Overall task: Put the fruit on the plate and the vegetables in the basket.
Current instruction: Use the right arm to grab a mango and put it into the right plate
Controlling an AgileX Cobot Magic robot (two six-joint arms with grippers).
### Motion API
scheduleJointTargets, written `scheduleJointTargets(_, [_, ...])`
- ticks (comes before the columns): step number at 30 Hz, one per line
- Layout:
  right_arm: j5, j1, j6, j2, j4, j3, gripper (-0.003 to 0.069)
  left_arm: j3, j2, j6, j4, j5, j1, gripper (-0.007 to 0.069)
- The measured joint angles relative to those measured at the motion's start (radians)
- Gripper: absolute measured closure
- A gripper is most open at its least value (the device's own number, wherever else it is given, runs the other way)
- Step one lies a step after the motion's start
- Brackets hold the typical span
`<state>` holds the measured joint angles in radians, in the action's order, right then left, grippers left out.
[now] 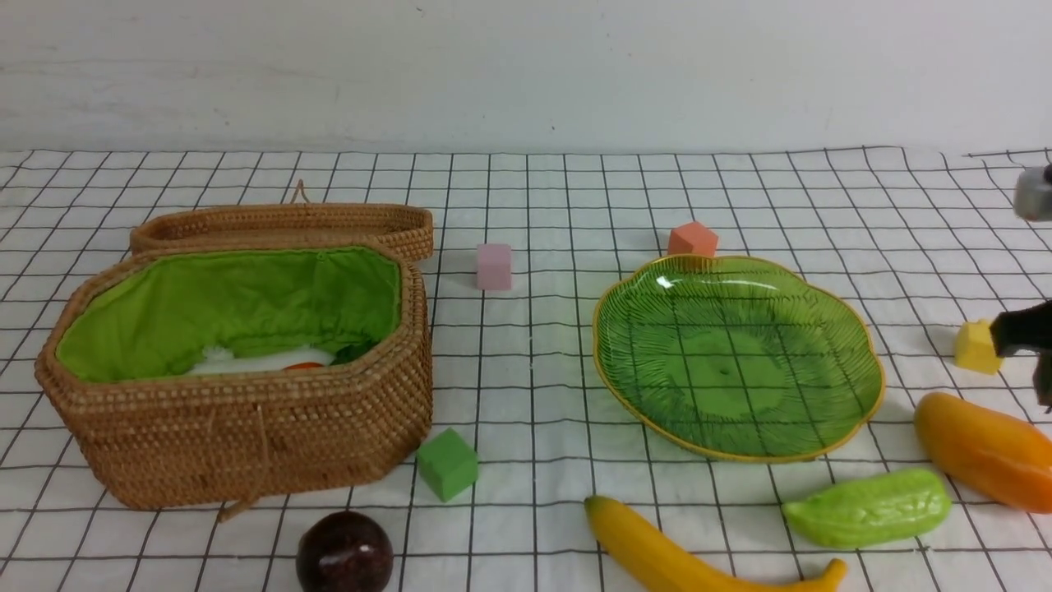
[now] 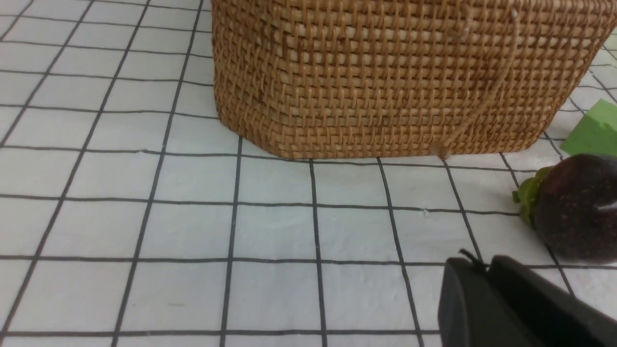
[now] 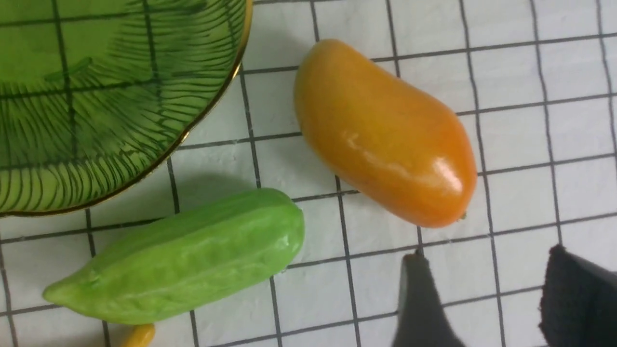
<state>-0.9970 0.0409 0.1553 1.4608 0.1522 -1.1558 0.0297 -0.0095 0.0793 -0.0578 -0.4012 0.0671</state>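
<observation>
Nearest the robot, the maroon fruit point(image 1: 343, 552) and the banana point(image 1: 657, 551) are both cut off by the front view's lower edge. The banana's long axis runs from its farther left end toward the near right, where its tip curls up. In the left wrist view the left fingers point(image 2: 482, 294) are pressed together with nothing between them, just beside the maroon fruit, and are themselves partly out of frame.

Right of the banana the gourd point(image 1: 867, 508) lies roughly left to right, its pointed end to the left. The mango point(image 1: 982, 450) slants from far left to near right and is cut by the right edge. The right fingers point(image 3: 422, 303) stand apart over bare cloth just beside the mango, touching nothing.

A green cube point(image 1: 447, 464) sits by the near right corner of the basket point(image 1: 238, 436). The basket's near wall hides most of the white vegetable point(image 1: 263, 360) and all but a sliver of the chili point(image 1: 306, 366) inside. Between the basket and the plate point(image 1: 740, 353) runs a wide strip of open desk point(image 1: 534, 386). The plate's near right rim is close to the gourd and mango but apart from both.

Farther off, a yellow cube point(image 1: 975, 346) is partly masked by the right arm. A pink cube point(image 1: 494, 266), an orange cube point(image 1: 692, 239) and the basket's lid point(image 1: 283, 226) lie beyond.
</observation>
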Motion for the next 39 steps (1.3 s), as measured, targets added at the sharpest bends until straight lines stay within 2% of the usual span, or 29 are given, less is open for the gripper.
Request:
scheduleJointTargets(5, [0.037, -0.076, -0.155, 0.127, -0.071, -0.007, 0.0044, 0.000, 0.000, 0.000, 0.000, 0.000, 0.000, 0.0571])
scheduleJointTargets(6, [0.039, -0.076, -0.155, 0.131, -0.075, -0.007, 0.0038, 0.000, 0.000, 0.000, 0.000, 0.000, 0.000, 0.0571])
scheduleJointTargets(7, [0.059, -0.097, -0.199, 0.157, -0.094, -0.007, 0.0002, 0.000, 0.000, 0.000, 0.000, 0.000, 0.000, 0.0571])
scheduleJointTargets(9, [0.091, -0.110, -0.255, 0.183, -0.108, -0.007, -0.0019, 0.000, 0.000, 0.000, 0.000, 0.000, 0.000, 0.0571])
scheduleJointTargets(12, [0.163, -0.114, -0.336, 0.225, -0.106, -0.007, -0.0019, 0.000, 0.000, 0.000, 0.000, 0.000, 0.000, 0.0571])
scheduleJointTargets(19, [0.223, -0.114, -0.389, 0.355, -0.070, -0.015, -0.0001, 0.000, 0.000, 0.000, 0.000, 0.000, 0.000, 0.0571])
scheduleJointTargets(21, [0.213, -0.114, -0.394, 0.391, -0.067, -0.017, 0.0027, 0.000, 0.000, 0.000, 0.000, 0.000, 0.000, 0.0571])
scheduleJointTargets(22, [0.190, -0.114, -0.400, 0.424, -0.072, -0.018, 0.0081, 0.000, 0.000, 0.000, 0.000, 0.000, 0.000, 0.0571])
scheduleJointTargets(24, [0.181, -0.114, -0.404, 0.426, -0.074, -0.024, 0.0085, 0.000, 0.000, 0.000, 0.000, 0.000, 0.000, 0.0571])
scheduleJointTargets(27, [0.143, -0.117, -0.402, 0.424, -0.079, -0.035, 0.0085, 0.000, 0.000, 0.000, 0.000, 0.000, 0.000, 0.0571])
scheduleJointTargets(32, [0.104, -0.134, -0.284, 0.306, -0.097, -0.106, 0.0085, 0.000, 0.000, 0.000, 0.000, 0.000, 0.000, 0.0564])
scheduleJointTargets(35, [0.125, -0.130, -0.254, 0.233, -0.181, -0.140, 0.0085, 0.000, 0.000, 0.000, 0.000, 0.000, 0.000, 0.0564])
scheduleJointTargets(36, [0.163, -0.104, -0.280, 0.194, -0.284, -0.154, 0.0085, 0.000, 0.000, 0.000, 0.000, 0.000, 0.000, 0.0563])
scheduleJointTargets(39, [0.262, -0.008, -0.383, 0.181, -0.476, -0.159, 0.0085, 0.000, 0.000, 0.000, 0.000, 0.000, 0.000, 0.0559])
